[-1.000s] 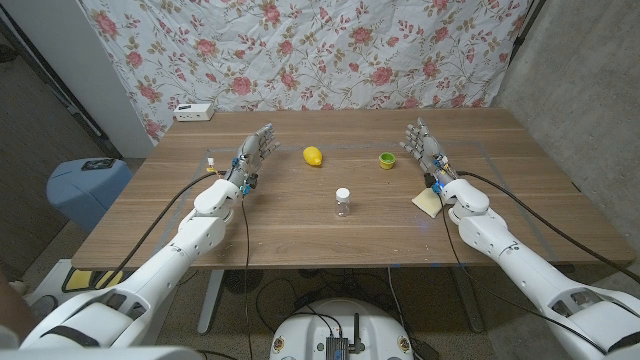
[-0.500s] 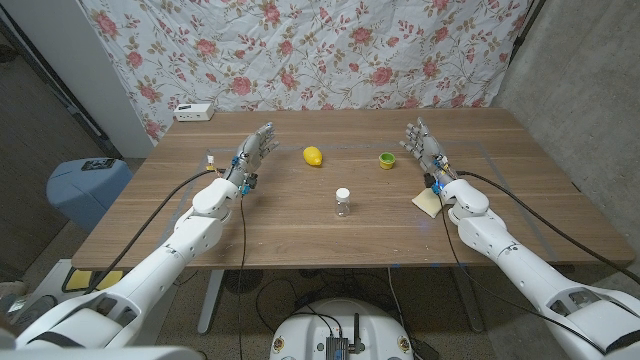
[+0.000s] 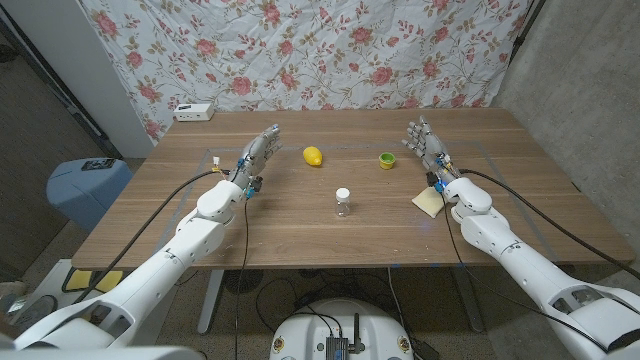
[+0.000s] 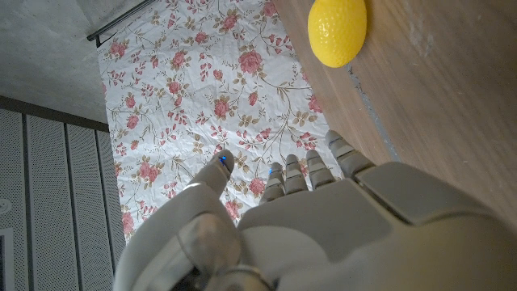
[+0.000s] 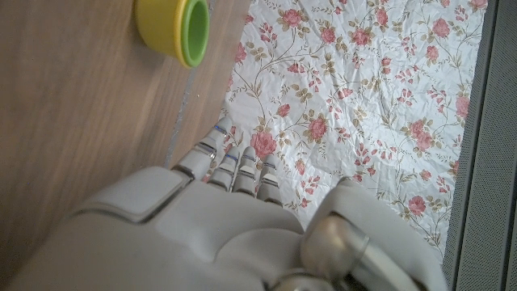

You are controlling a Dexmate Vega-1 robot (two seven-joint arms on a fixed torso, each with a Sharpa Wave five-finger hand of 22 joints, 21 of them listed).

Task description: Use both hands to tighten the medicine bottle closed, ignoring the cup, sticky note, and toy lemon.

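While both hands are waiting apart, the bottle (image 3: 343, 203) is standing upright near the middle of the bench (image 3: 300, 235), its long axis vertical and its white cap pointing up. Its body is looking clear and small; whether the cap is sitting fully down cannot be told.

The left hand (image 3: 255, 158) is hovering over the left part of the bench, well apart from the bottle, fingers (image 3: 266, 141) released, spread and reaching toward the far edge, grasping nothing. In the left wrist view, the left hand (image 4: 323, 226) is showing its fingers (image 4: 292, 174) extended, with the lemon (image 4: 338, 29) lying on the wood beyond them.

The right hand (image 3: 428, 150) is hovering over the right part of the bench, also well apart from the bottle, fingers (image 3: 417, 133) released, spread and grasping nothing. In the right wrist view, the fingers (image 5: 230, 166) are extending toward the flowered curtain.

The lemon (image 3: 313, 155) is lying beyond the bottle, to its left. The cup (image 3: 387, 159), yellow outside and green inside, is sitting beyond the bottle, to its right, just beside the right fingers. A yellow note (image 3: 428, 201) is lying on the bench near the right wrist. A white box (image 3: 193, 111) is resting at the far left corner.
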